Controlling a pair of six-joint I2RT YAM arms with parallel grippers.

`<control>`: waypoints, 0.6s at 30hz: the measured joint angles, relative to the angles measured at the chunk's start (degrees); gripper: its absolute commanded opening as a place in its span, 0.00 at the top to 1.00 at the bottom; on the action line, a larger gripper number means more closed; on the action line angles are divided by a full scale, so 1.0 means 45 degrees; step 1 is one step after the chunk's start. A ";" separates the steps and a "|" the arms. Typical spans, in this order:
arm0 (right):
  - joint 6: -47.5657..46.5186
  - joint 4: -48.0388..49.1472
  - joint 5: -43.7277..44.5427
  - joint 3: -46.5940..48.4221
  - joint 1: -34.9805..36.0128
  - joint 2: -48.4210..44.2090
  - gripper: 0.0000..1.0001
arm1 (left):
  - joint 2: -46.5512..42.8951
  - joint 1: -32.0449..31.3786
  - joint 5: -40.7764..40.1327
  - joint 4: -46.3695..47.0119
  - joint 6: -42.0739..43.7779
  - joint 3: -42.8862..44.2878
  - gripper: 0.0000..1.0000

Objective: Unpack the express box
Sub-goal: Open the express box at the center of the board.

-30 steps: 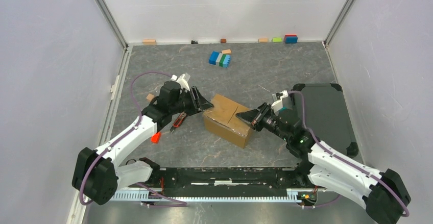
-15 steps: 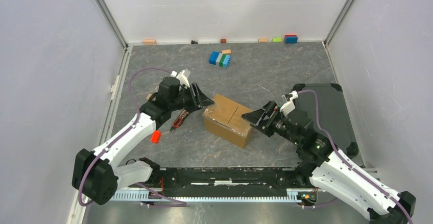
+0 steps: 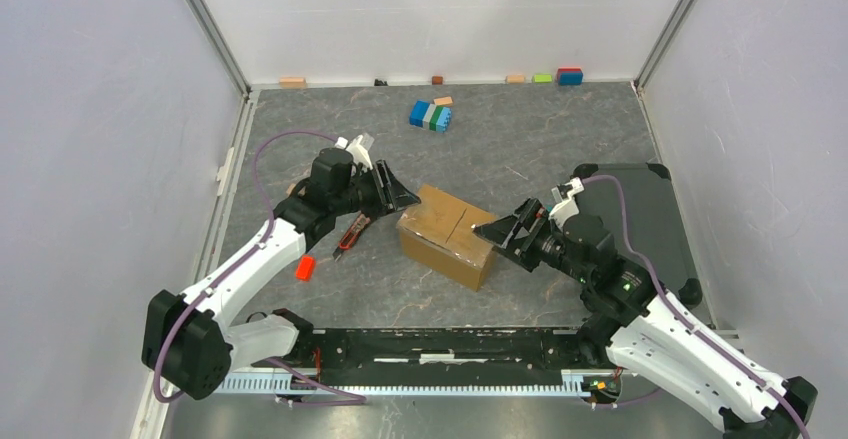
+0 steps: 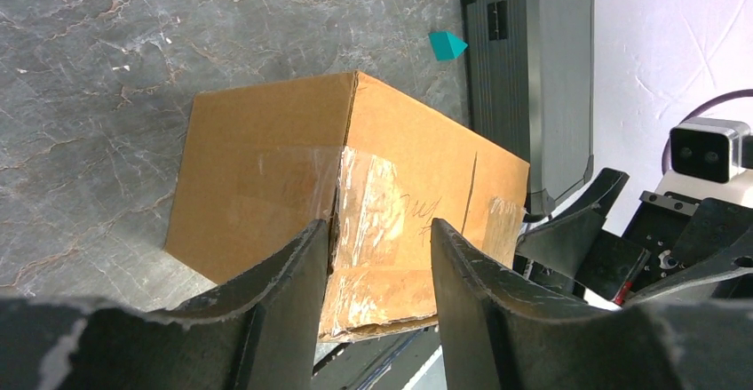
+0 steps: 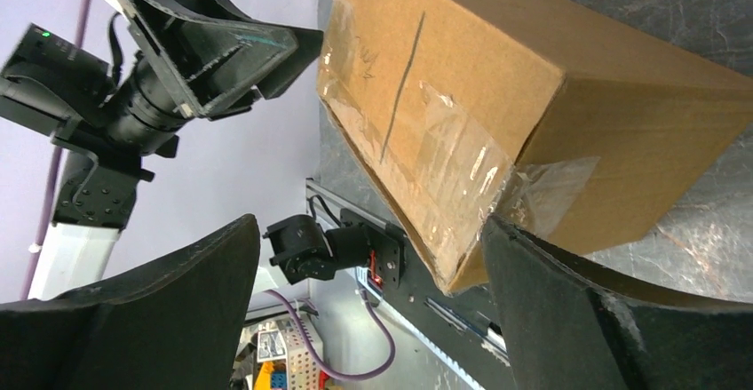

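The express box (image 3: 447, 235) is a brown cardboard carton lying on the grey floor between my two arms, its top seam and ends still taped shut. In the left wrist view, clear tape covers the carton's (image 4: 391, 195) near end. My left gripper (image 3: 403, 197) is at the box's upper left corner with its jaws partly apart; its fingers (image 4: 284, 292) frame the taped end and grip nothing. My right gripper (image 3: 497, 229) hangs just off the box's right end, open wide and empty. From the right wrist the box (image 5: 533, 115) lies beyond that gripper (image 5: 370, 230).
A red-handled tool (image 3: 350, 234) and a small red piece (image 3: 305, 269) lie left of the box. A closed black case (image 3: 640, 229) sits at the right. A blue-green block cluster (image 3: 431, 115) and loose blocks (image 3: 570, 76) lie toward the back wall.
My right gripper went from shut to wide open and drew back a little from the box's right end. The left arm and the box barely moved.
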 measured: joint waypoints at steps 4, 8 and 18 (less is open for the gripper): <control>-0.0034 -0.0593 -0.0189 0.0107 0.0000 0.0102 0.02 | 0.0063 0.0000 0.0019 -0.0131 0.0049 0.0087 0.47; -0.0029 -0.0719 -0.0287 0.0092 0.0000 0.0165 0.04 | 0.0165 0.0000 0.0165 -0.0272 0.0117 0.0214 0.47; 0.0107 -0.0544 -0.0277 -0.0029 0.0000 -0.0155 0.05 | 0.0228 0.0000 0.0340 -0.0471 0.0325 0.0306 0.48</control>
